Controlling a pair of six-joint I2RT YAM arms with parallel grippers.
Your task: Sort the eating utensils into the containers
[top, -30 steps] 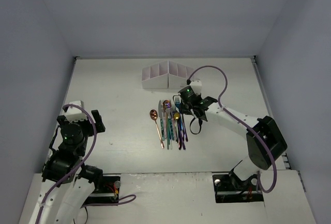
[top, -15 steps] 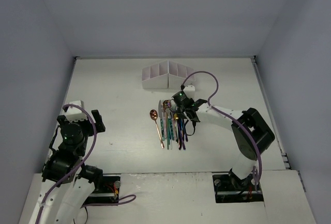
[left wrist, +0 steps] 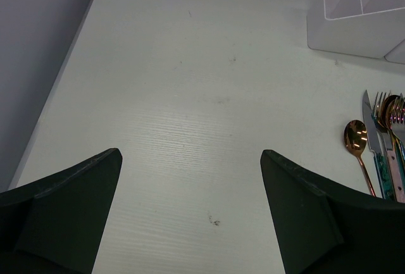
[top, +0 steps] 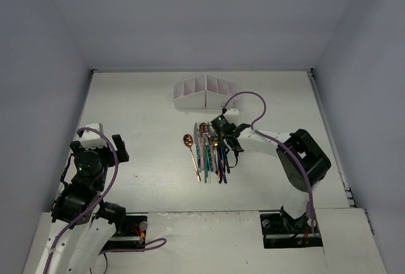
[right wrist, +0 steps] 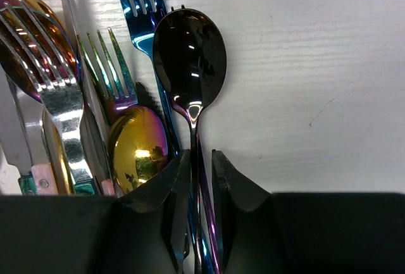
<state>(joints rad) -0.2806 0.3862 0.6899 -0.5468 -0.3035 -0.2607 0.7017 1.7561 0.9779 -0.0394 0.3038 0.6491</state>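
While left gripper (left wrist: 190, 154) hangs spread wide at eight o'clock, right gripper (right wrist: 199, 155) clamps handle of glossy black metal spoon (right wrist: 190, 52).

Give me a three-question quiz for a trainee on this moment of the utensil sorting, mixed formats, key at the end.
1. True or false: the left gripper is open with nothing between its fingers.
2. Whose handle runs between the fingers of the right gripper? A) a knife B) the black spoon C) the copper spoon
3. Fill in: the white organiser box holds ___ utensils.
Key: 1 true; 2 B; 3 no.
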